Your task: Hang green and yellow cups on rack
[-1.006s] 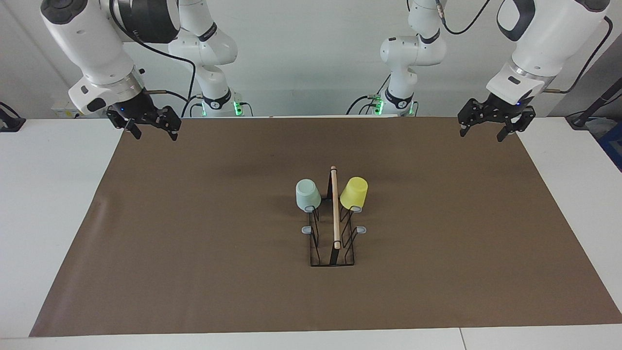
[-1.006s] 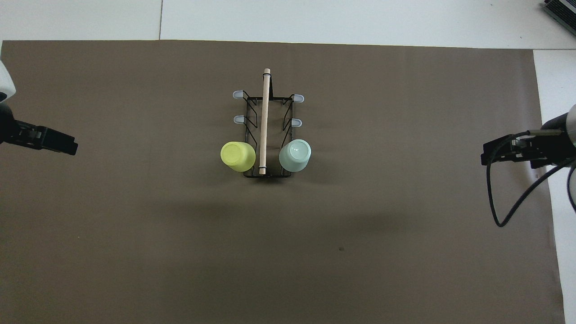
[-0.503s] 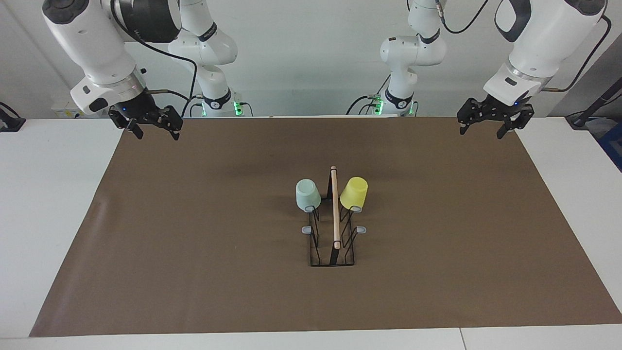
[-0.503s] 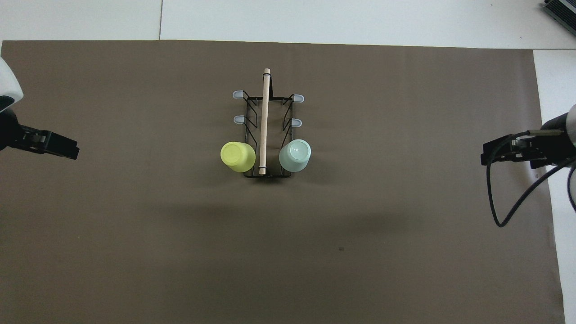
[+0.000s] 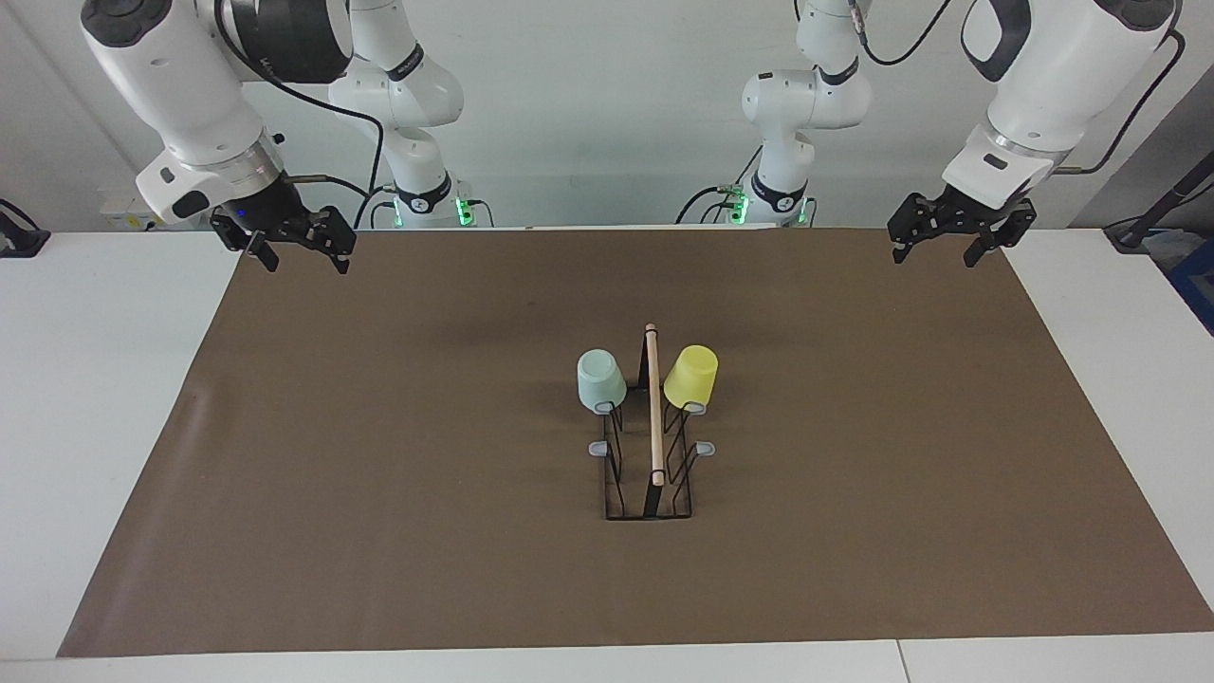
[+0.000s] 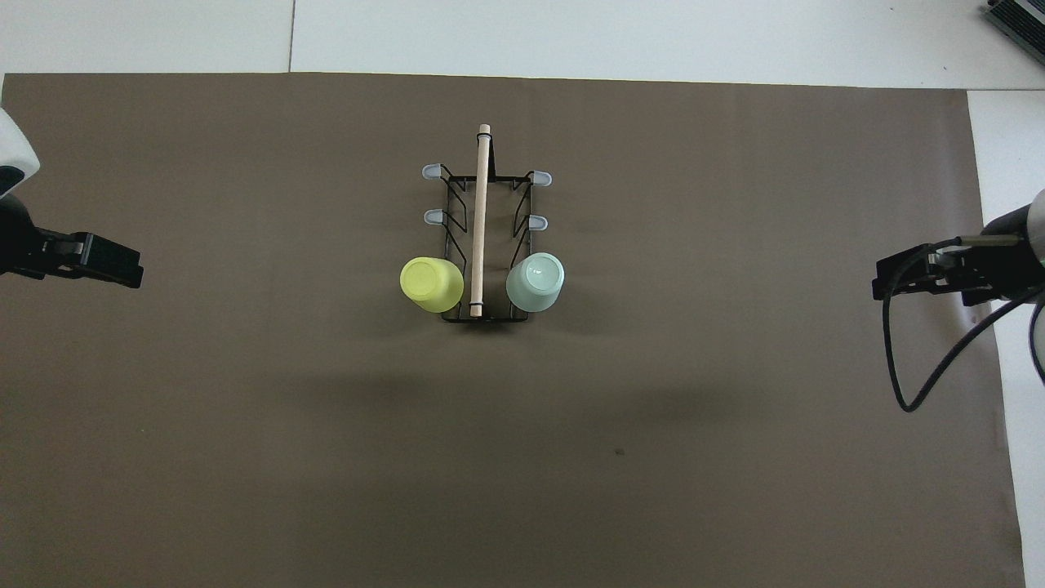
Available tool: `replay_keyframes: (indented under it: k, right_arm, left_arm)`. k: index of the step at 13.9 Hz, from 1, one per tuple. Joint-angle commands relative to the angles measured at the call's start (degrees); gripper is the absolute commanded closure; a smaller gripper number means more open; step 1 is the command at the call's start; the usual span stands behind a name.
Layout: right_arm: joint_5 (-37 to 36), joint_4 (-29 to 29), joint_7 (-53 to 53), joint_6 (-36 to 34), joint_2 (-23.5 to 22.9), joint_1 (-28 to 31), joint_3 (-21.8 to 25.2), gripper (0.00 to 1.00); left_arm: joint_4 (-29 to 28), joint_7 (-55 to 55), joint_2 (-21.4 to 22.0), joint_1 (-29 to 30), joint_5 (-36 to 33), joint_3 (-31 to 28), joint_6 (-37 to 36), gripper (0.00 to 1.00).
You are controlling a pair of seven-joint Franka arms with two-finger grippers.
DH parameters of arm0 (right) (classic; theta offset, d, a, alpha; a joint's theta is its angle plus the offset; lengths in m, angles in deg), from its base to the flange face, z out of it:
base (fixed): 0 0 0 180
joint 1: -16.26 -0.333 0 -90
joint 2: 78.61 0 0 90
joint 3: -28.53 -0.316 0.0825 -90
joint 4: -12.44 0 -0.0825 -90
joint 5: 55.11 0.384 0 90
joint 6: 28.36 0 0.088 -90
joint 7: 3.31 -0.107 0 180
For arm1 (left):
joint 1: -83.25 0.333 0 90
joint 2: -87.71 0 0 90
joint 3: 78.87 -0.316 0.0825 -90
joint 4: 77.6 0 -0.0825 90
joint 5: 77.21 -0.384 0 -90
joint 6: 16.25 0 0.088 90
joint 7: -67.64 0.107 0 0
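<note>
Green cup (image 5: 600,379), yellow cup (image 5: 690,376) seemingly hung on rack (image 5: 651,474).

obstacle: rack (image 5: 650,446) mid-mat, wooden handle (image 6: 480,220) along its top | green cup (image 5: 600,379) and yellow cup (image 5: 690,376) cap the prongs nearest the robots | four grey-tipped prongs bare | brown mat (image 5: 379,455) open all around the rack

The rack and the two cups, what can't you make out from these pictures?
- Prongs under the green cup and yellow cup: covered by the upturned cups, both views.
- Cup mouths: turned down, unseen.
</note>
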Motion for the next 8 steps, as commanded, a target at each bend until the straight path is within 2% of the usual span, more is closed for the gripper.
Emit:
replay_keyframes:
  k: [1,8]
  right_arm:
    - [1.0,-0.1,0.8,-0.3,0.5,0.7,-0.3,0.0]
    - [1.0,-0.1,0.7,-0.3,0.5,0.8,-0.3,0.0]
  left_arm:
    - [-1.7,-0.8,1.7,-0.9,-0.2,-0.7,-0.3,0.0]
    - [-1.8,-0.5,1.7,-0.7,0.0,-0.7,0.4,0.0]
